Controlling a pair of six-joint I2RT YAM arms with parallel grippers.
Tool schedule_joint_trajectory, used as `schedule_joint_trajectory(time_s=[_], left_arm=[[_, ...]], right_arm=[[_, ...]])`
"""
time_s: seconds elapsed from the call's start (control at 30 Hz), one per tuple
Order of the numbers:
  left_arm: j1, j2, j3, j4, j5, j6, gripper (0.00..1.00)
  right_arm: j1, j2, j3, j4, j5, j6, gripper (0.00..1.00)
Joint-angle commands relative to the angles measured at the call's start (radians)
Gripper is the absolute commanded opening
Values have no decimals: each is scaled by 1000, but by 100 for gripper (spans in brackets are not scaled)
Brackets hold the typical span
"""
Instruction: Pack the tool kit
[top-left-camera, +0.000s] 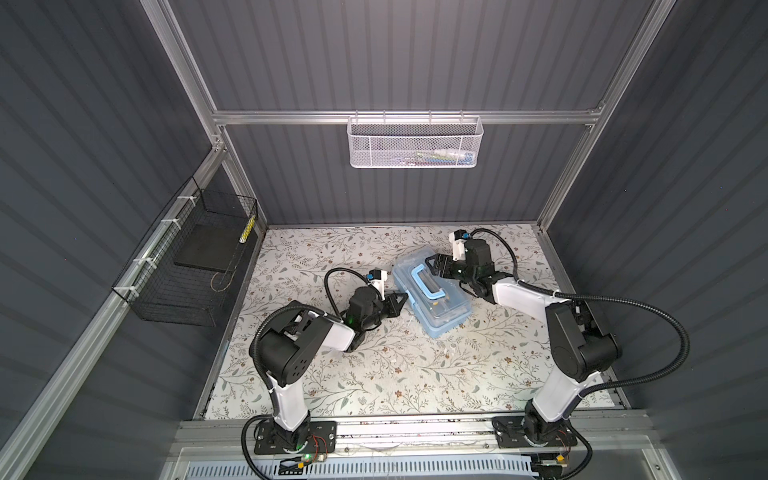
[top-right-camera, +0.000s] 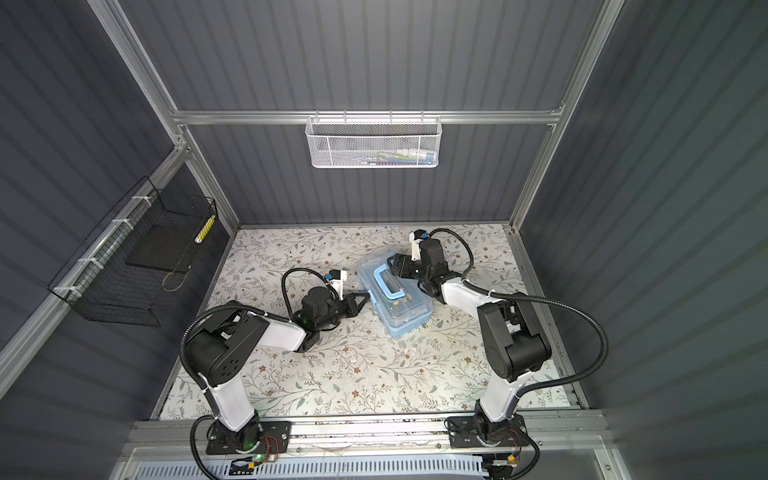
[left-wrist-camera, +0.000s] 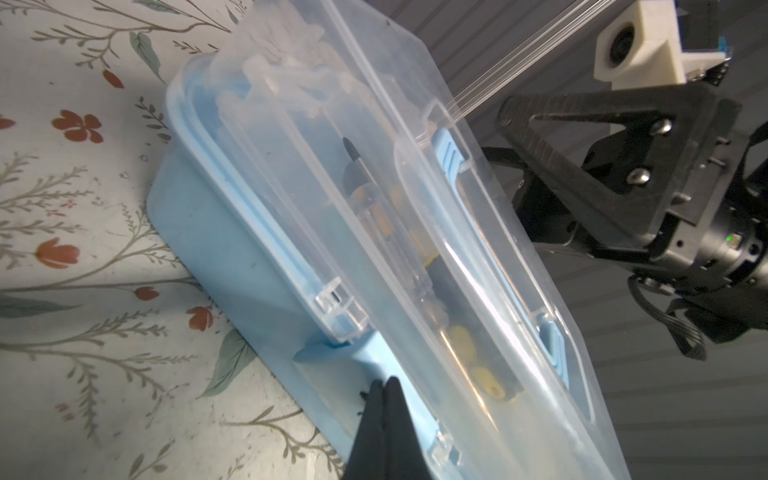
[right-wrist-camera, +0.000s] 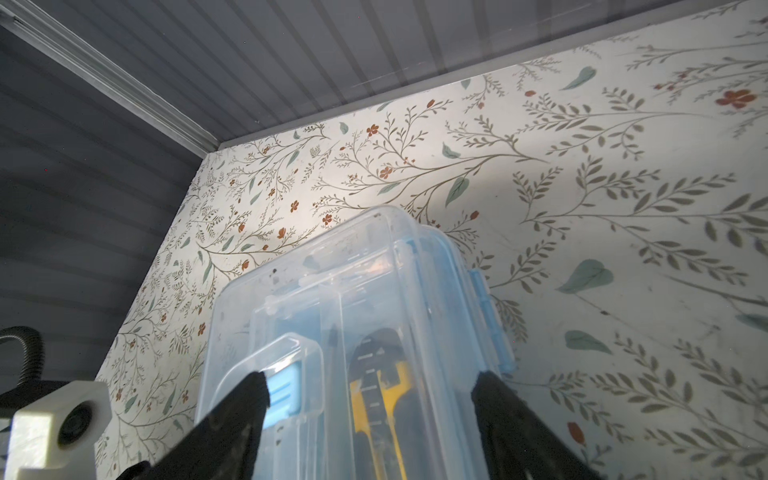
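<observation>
The tool kit (top-left-camera: 432, 297) (top-right-camera: 395, 301) lies askew on the floral table near the middle, a light-blue box with a clear lid and a pale-blue handle (top-left-camera: 424, 284). Through the lid I see a yellow-and-black tool (right-wrist-camera: 374, 399) and a clear-handled screwdriver (left-wrist-camera: 374, 216). My left gripper (top-left-camera: 404, 297) (top-right-camera: 365, 296) (left-wrist-camera: 386, 380) is shut, holding nothing, its tips against the kit's blue side wall just under the lid rim. From the kit's other side my right gripper (top-left-camera: 436, 270) (top-right-camera: 399, 270) (right-wrist-camera: 372, 382) is open, one finger at either side of the lid. I cannot tell whether they touch it.
A white mesh basket (top-left-camera: 415, 143) hangs on the back rail with a few items inside. On the left wall a black wire basket (top-left-camera: 187, 266) holds a black slab and a yellow striped stick. The grey walls close in the table (top-left-camera: 374, 374) on three sides.
</observation>
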Motion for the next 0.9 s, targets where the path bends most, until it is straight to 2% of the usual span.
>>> schedule_joint_trajectory(time_s=[0.0,0.1,0.23,0.43,0.77,0.87], left_arm=[[-111,33,91,-191,43,57,0],[-114,-12,105,-310,-2,101,0],[-97,-81,66,-386,-66,130,0],[-45,-182,-7,-420,-72,115,0],[-25,-296,-57,-517,-119,131,0],[-6,-331,-76,-564,-137,144,18]], right_arm=[[225,61,-65,-156,-352,133,79],[223,57,-69,-167,-328,134,79],[186,42,-85,-182,-300,140,79],[119,9,-122,-190,-289,119,80],[98,16,-121,-189,-291,106,80],[97,21,-120,-189,-292,105,80]])
